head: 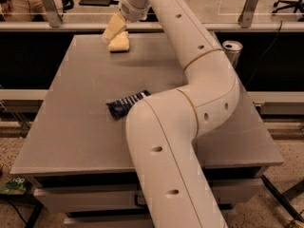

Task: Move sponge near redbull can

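The pale yellow sponge (119, 43) lies on the grey table (80, 113) near its far edge, left of centre. My gripper (109, 33) hangs at the far side of the table, just above and left of the sponge, open and clear of its top. The redbull can (232, 52) stands upright at the table's far right edge, partly hidden behind my arm (204, 75). The sponge and the can are far apart, with the arm between them.
A flat dark blue snack wrapper (125, 103) lies near the table's middle, against my arm's lower link. A glass barrier with metal posts (49, 6) runs behind the table. The front edge of the table is close to the camera.
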Available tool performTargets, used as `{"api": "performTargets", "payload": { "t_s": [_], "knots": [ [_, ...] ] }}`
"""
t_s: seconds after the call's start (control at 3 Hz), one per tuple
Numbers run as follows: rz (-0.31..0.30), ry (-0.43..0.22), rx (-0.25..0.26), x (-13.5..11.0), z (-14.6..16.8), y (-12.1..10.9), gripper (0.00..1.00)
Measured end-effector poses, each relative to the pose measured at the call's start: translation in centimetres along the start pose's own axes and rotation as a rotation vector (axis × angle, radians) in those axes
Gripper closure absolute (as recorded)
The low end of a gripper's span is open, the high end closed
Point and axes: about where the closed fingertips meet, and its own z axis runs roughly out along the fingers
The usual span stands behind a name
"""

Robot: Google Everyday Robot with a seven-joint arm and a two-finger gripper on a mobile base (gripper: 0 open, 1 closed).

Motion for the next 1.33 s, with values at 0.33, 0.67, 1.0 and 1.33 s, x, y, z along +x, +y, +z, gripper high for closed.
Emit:
{"api": "performTargets", "payload": {
  "t_s": [0.33,0.67,1.0,1.33],
  "knots": [
    [0.011,-0.062,0.085,-2.4,-2.6,-1.1,0.00],
    [0.081,-0.204,0.245,-5.7,-9.0,-3.4,0.00],
    [0.179,-0.393,0.342,-7.5,-17.3,-4.0,0.00],
    [0.250,-0.588,0.448,-6.2,-28.0,-4.5,0.00]
  ]
}}
